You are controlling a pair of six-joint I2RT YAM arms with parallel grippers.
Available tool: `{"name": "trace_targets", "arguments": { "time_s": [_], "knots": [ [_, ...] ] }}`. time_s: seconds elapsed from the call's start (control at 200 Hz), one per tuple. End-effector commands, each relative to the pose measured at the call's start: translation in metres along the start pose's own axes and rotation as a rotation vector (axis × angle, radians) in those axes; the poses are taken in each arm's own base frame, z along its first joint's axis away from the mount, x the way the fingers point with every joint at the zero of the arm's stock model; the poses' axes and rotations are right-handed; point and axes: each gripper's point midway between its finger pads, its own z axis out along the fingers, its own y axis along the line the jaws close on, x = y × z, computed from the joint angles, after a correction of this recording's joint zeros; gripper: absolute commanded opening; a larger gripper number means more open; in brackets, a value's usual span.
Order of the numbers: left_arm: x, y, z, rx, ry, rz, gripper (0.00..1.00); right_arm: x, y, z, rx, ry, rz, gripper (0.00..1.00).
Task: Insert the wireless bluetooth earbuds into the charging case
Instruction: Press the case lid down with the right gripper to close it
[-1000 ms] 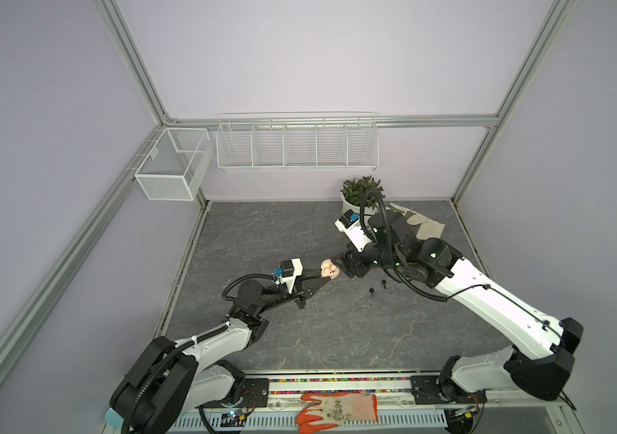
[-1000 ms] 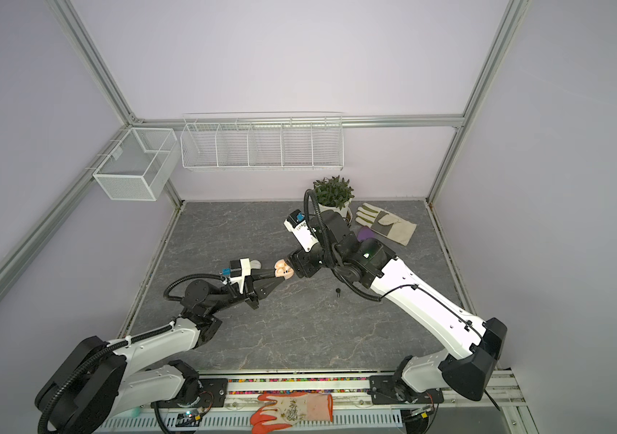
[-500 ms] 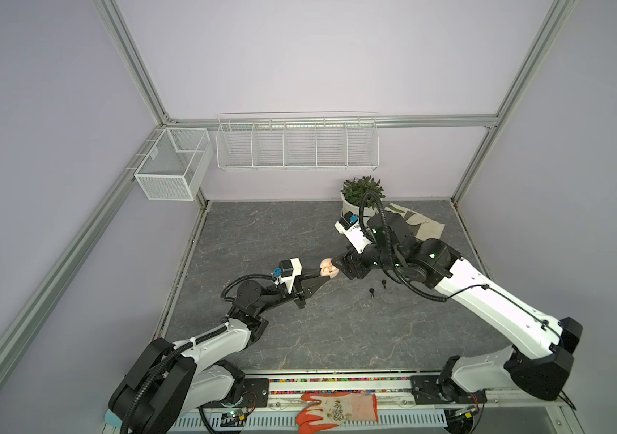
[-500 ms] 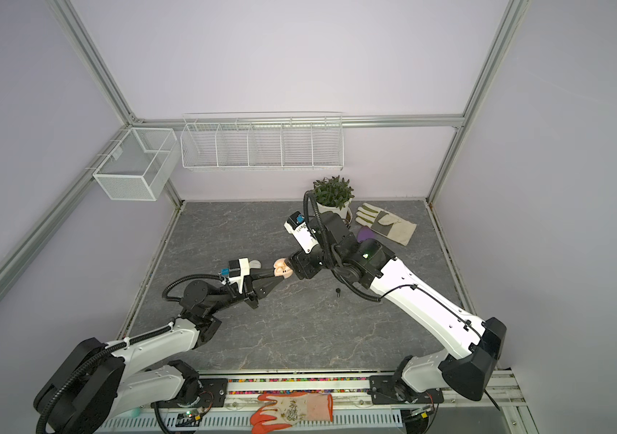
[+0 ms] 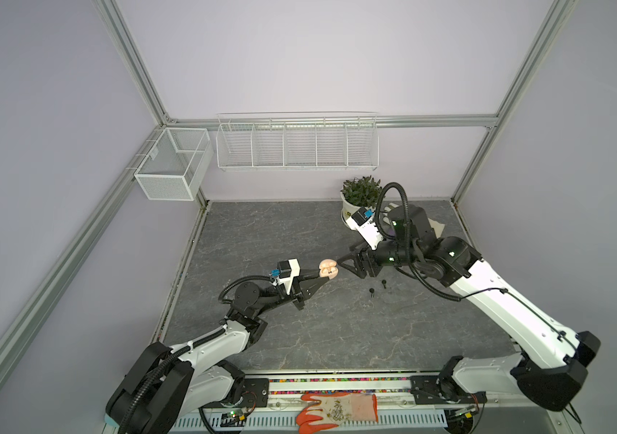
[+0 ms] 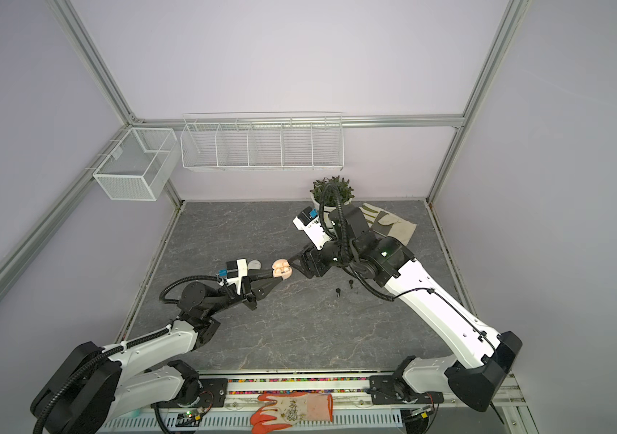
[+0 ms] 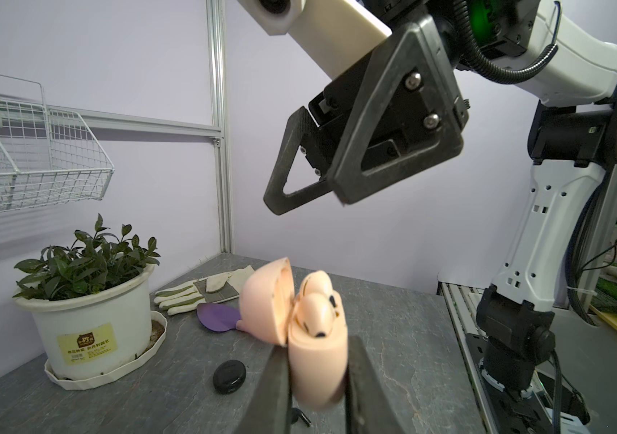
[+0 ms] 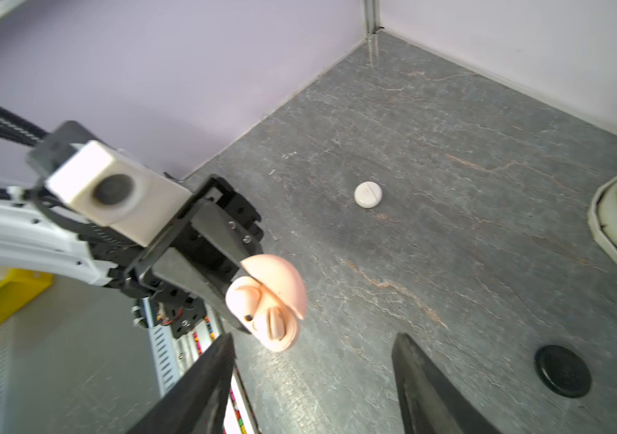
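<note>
My left gripper [image 5: 322,276] [image 7: 316,375] is shut on the base of a peach charging case [image 5: 327,269] [image 6: 282,269] [image 7: 318,360] [image 8: 267,300], held above the table. Its lid stands open and two peach earbuds [image 7: 316,308] [image 8: 258,304] sit in it. My right gripper [image 5: 346,263] [image 6: 292,263] [image 8: 313,338] [image 7: 307,203] is open and empty, its tips just right of the case without touching it. Two black earbuds [image 5: 384,283] [image 5: 372,292] lie loose on the table below the right arm.
A black round case [image 7: 229,375] [image 8: 562,371] and a white round case [image 8: 368,194] [image 6: 254,265] lie shut on the table. At the back right are a potted plant [image 5: 359,197], a work glove [image 6: 389,225] and a purple piece [image 7: 218,317]. Wire baskets [image 5: 295,146] hang on the wall.
</note>
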Motion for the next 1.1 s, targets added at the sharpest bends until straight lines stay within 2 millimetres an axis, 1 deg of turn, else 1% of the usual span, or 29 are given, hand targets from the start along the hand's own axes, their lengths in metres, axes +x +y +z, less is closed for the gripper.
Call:
{"name": "trace_targets", "arguments": {
  "time_s": [0.0,0.16,0.34,0.495,0.675,0.98,1.099],
  "knots": [
    [-0.002,-0.007,-0.003,0.017,-0.014,0.010,0.00,0.007,0.024,0.001,-0.201,0.020,0.018,0.70],
    [-0.001,-0.007,-0.003,0.019,-0.008,0.006,0.00,0.010,0.025,0.008,-0.259,0.035,0.039,0.72],
    [0.001,-0.007,-0.001,0.027,-0.004,0.000,0.00,0.012,0.019,0.021,-0.286,0.065,0.061,0.73],
    [-0.001,-0.007,-0.001,0.033,-0.009,0.005,0.00,0.013,0.018,0.025,-0.313,0.067,0.080,0.74],
    [-0.003,-0.010,0.001,0.058,-0.009,0.010,0.00,0.017,0.019,0.026,-0.347,0.080,0.103,0.78],
    [-0.004,-0.013,0.002,0.084,-0.015,-0.010,0.00,0.025,0.018,0.039,-0.400,0.132,0.137,0.82],
    [-0.005,-0.013,0.002,0.081,-0.013,-0.013,0.00,0.023,0.022,0.042,-0.438,0.138,0.143,0.82]
  ]
}}
